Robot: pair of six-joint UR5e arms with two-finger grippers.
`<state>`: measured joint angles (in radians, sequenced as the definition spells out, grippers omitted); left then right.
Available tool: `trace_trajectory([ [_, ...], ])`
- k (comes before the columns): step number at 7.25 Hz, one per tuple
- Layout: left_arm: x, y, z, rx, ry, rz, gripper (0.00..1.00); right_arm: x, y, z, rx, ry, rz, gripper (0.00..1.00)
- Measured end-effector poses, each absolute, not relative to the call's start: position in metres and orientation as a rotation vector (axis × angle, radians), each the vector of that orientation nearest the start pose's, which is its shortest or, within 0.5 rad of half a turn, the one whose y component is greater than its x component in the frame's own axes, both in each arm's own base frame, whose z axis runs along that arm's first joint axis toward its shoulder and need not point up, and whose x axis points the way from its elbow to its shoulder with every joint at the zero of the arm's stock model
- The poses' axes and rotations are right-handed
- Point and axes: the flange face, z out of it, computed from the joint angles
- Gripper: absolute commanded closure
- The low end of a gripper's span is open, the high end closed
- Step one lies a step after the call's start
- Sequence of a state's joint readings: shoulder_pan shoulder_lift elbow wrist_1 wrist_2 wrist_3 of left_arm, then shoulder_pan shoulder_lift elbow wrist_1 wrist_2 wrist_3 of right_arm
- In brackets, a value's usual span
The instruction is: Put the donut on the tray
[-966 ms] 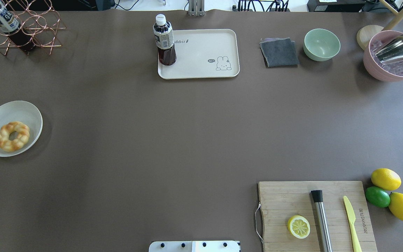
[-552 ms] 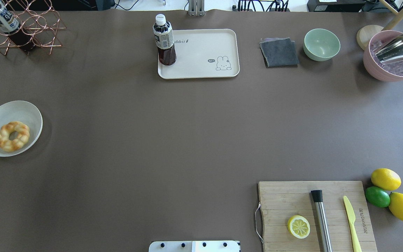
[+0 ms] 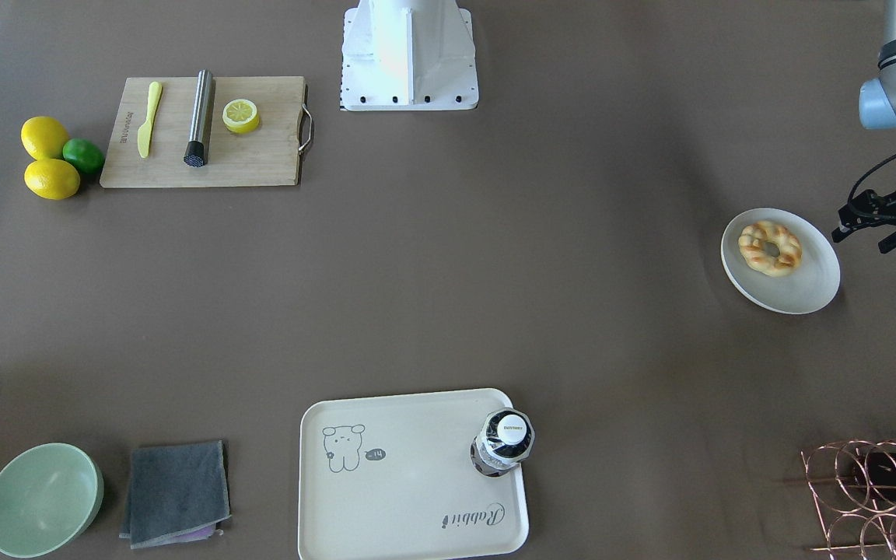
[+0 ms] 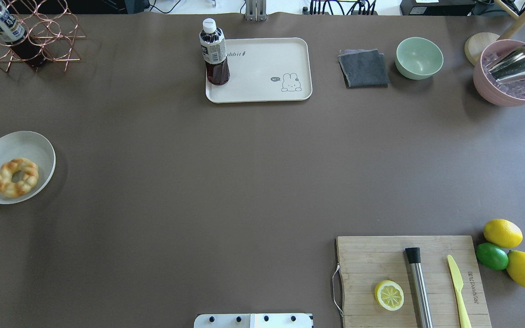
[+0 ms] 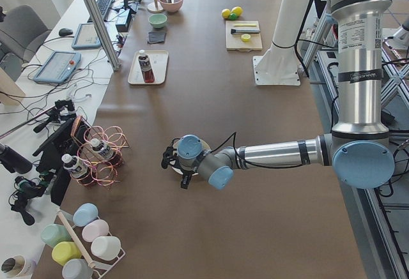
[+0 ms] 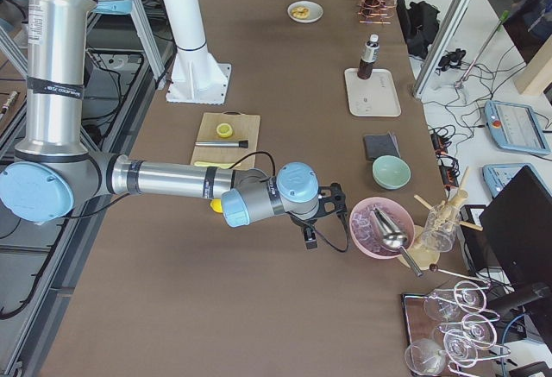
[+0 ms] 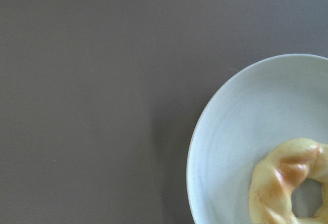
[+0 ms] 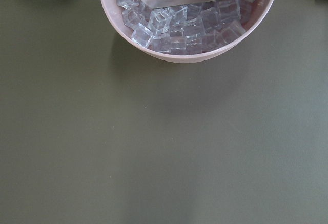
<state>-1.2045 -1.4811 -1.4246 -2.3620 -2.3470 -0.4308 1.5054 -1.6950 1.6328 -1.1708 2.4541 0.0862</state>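
Observation:
The donut (image 4: 17,177), golden and braided, lies on a round white plate (image 4: 21,143) at the table's left edge; it also shows in the front view (image 3: 769,247) and the left wrist view (image 7: 287,183). The cream rabbit tray (image 4: 262,68) sits at the far middle with a dark bottle (image 4: 214,52) upright on its left end. My left gripper (image 3: 864,229) hovers just outside the plate, apart from the donut; it is open. My right gripper (image 6: 315,222) hangs near the pink ice bowl (image 6: 379,226); it is wide open.
A cutting board (image 4: 408,278) with a lemon half (image 4: 388,294), a steel muddler and a yellow knife lies front right, with lemons and a lime (image 4: 491,255) beside it. A green bowl (image 4: 419,58), a grey cloth (image 4: 363,68) and a wire rack (image 4: 39,36) stand along the back.

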Motion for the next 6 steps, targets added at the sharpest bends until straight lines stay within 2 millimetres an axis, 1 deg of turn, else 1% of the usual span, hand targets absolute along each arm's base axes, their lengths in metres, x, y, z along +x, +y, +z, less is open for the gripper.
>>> trace_trajectory([
  [1,0.115,-0.458,0.687,0.188,0.907,0.16,0.24,0.026,-0.456,0.635,0.247,-0.899,-0.129,0.0],
  [3,0.127,-0.466,0.689,0.179,0.913,0.166,0.25,0.026,-0.456,0.635,0.245,-0.9,-0.126,0.0],
  [4,0.131,-0.474,0.689,0.173,0.921,0.17,0.33,0.026,-0.456,0.635,0.245,-0.9,-0.125,0.0],
  [5,0.135,-0.482,0.69,0.168,0.926,0.171,0.42,0.026,-0.456,0.635,0.245,-0.9,-0.125,0.0],
  [6,0.137,-0.485,0.691,0.165,0.928,0.172,0.51,0.026,-0.457,0.634,0.247,-0.899,-0.125,0.0],
])
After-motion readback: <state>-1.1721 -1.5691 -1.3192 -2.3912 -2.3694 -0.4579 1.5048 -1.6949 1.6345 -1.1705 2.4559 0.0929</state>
